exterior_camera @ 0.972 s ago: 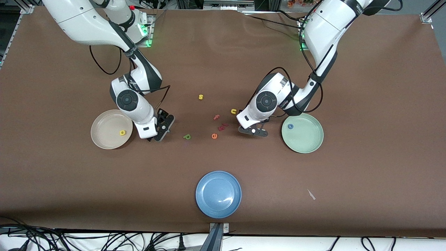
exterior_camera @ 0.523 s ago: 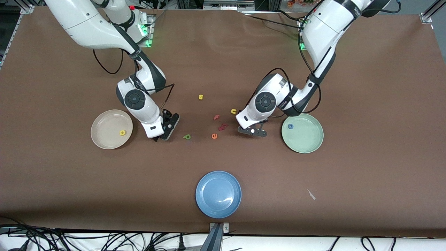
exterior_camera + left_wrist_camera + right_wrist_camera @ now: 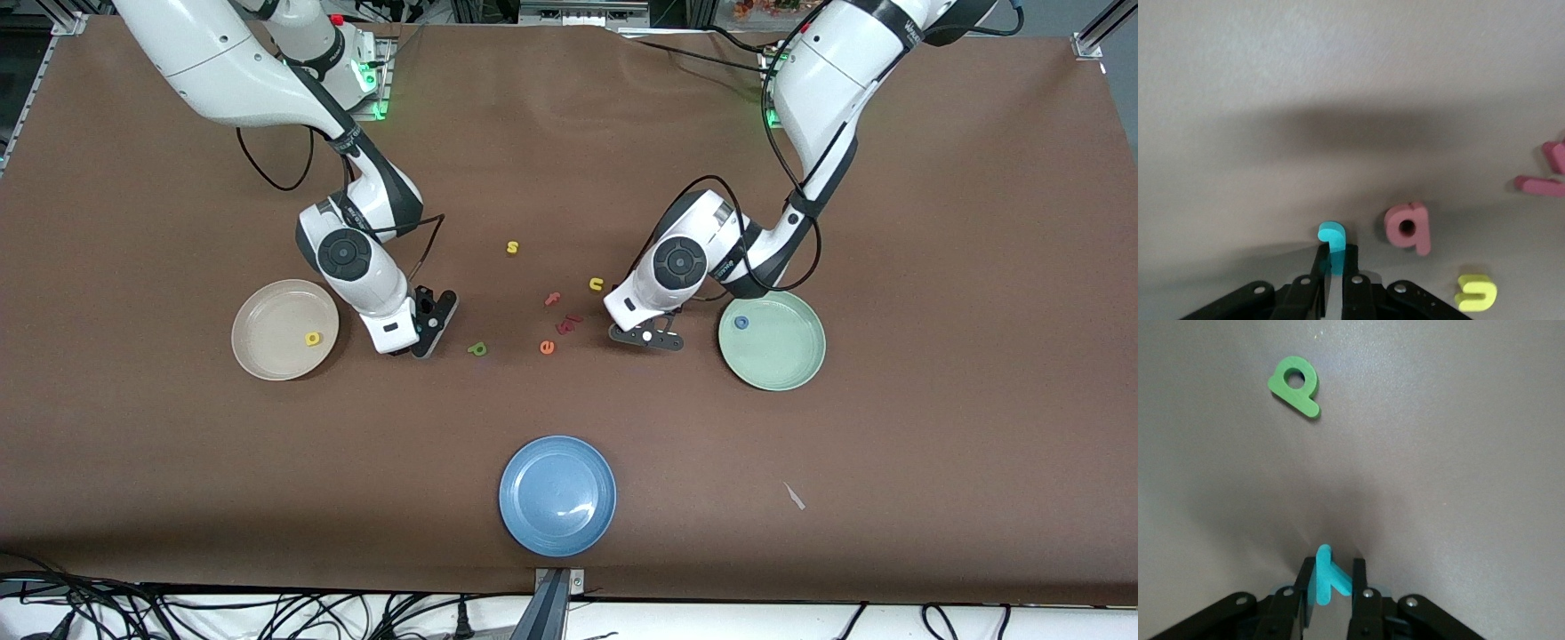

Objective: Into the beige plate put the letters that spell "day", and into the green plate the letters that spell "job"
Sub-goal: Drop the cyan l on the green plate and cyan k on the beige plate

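While the left gripper (image 3: pixel 1333 283) clamps the light-blue "j" (image 3: pixel 1332 238) beside the salmon-pink "b" (image 3: pixel 1409 227), the right gripper (image 3: pixel 1331 593) pinches the teal "y" (image 3: pixel 1327 580) near the green "d" (image 3: pixel 1295 386); yellow "a" (image 3: pixel 312 338) lies in the beige plate (image 3: pixel 267 356), blue "o" (image 3: pixel 741 323) in the green plate (image 3: pixel 787 369).

Brown table (image 3: pixel 933 222) carries 3 plates: beige plate (image 3: pixel 267 356), green plate (image 3: pixel 782 364), blue plate (image 3: pixel 557 524); loose letters (image 3: pixel 547 348) lie between.

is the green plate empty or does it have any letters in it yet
Not empty: the green plate holds one letter, the blue "o", near its rim toward the left gripper.
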You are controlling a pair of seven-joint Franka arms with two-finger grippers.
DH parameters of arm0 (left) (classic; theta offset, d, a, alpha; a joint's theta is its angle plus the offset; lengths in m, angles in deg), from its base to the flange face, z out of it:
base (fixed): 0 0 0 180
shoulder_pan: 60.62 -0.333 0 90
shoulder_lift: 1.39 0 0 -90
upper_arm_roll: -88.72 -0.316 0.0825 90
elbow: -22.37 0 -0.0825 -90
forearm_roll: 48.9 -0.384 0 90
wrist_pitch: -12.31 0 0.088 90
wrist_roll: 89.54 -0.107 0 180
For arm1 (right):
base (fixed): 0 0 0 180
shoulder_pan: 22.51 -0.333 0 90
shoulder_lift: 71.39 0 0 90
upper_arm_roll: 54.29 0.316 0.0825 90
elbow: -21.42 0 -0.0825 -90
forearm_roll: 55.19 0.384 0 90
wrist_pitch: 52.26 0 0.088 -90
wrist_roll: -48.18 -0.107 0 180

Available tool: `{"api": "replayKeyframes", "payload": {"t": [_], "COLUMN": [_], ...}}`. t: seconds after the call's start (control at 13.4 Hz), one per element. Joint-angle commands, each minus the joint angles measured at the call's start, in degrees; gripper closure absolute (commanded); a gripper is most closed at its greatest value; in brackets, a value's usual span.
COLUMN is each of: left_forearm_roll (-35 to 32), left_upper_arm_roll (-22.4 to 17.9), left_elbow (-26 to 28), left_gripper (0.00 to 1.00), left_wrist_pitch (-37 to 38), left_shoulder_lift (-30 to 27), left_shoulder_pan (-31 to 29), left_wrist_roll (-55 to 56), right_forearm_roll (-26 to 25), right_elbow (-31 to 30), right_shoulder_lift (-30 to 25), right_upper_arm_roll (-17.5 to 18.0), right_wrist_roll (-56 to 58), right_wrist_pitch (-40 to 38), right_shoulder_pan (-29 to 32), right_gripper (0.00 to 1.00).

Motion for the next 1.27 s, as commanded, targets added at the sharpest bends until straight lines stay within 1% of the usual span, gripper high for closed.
{"api": "replayKeyframes", "payload": {"t": [0.0,0.07,0.15,0.22,0.3,0.37,0.45,0.52,0.67,0.82,0.9,1.05,1.12,1.2], "left_forearm_roll": [-1.8,-2.9,-4.2,-4.5,-4.6,-4.7,-4.6,-4.6,-4.7,-4.7,-4.7,-4.7,-4.7,-4.7], "left_upper_arm_roll": [-0.2,-0.1,-0.1,0.0,0.0,-0.1,0.0,0.0,0.0,-0.1,-0.1,-0.3,-0.5,-0.6], "left_elbow": [-0.1,-0.1,-0.2,-0.2,-0.1,0.0,0.0,0.3,0.4,0.5,1.4,5.9,6.6,6.9], "left_gripper": [1.0,1.0,1.0,1.0,1.0,1.0,1.0,1.0,1.0,1.0,1.0,1.0,0.85,0.01], "left_wrist_pitch": [8.5,11.3,13.9,16.6,19.3,21.3,22.4,22.5,22.2,21.1,18.4,10.3,9.8,9.8], "left_shoulder_lift": [-5.2,-6.7,-8.1,-9.3,-10.2,-10.8,-11.3,-11.3,-10.6,-8.8,-7.5,-6.8,-6.8,-6.9], "left_shoulder_pan": [-1.0,-2.3,-3.5,-5.5,-7.5,-9.9,-12.9,-15.1,-19.2,-19.3,-19.5,-19.5,-19.5,-19.7], "left_wrist_roll": [0.5,-0.4,-2.5,-5.6,-9.6,-14.1,-18.4,-22.2,-29.1,-29.4,-29.2,-28.9,-28.6,-28.5], "right_forearm_roll": [-0.6,-0.5,-0.2,0.3,2.6,5.5,7.1,7.2,7.2,7.3,7.4,7.5,7.5,7.5], "right_elbow": [-0.6,-0.4,0.6,2.0,4.1,5.0,5.1,5.1,5.1,4.8,4.8,4.8,4.9,4.9], "right_shoulder_lift": [0.3,0.2,0.1,-0.3,-0.7,-2.2,-3.0,-4.3,-5.7,-6.0,-6.0,-6.0,-5.8,-5.5], "right_upper_arm_roll": [0.3,0.3,0.3,0.3,0.3,0.2,-0.1,-1.3,-4.9,-8.5,-9.9,-11.7,-12.6,-13.5], "right_wrist_roll": [0.2,0.0,0.1,0.0,-1.8,-4.9,-7.5,-10.1,-15.1,-20.2,-21.9,-24.0,-24.2,-23.6], "right_wrist_pitch": [0.4,0.3,-0.5,-4.0,-9.0,-12.6,-13.8,-14.1,-17.2,-18.4,-18.4,-18.5,-18.5,-18.4], "right_shoulder_pan": [0.3,0.4,0.7,1.2,1.9,2.1,2.1,2.1,2.1,2.1,2.1,2.1,2.2,2.5], "right_gripper": [0.95,1.0,1.0,1.0,1.0,1.0,1.0,1.0,1.0,1.0,1.0,1.0,0.98,0.34]}}
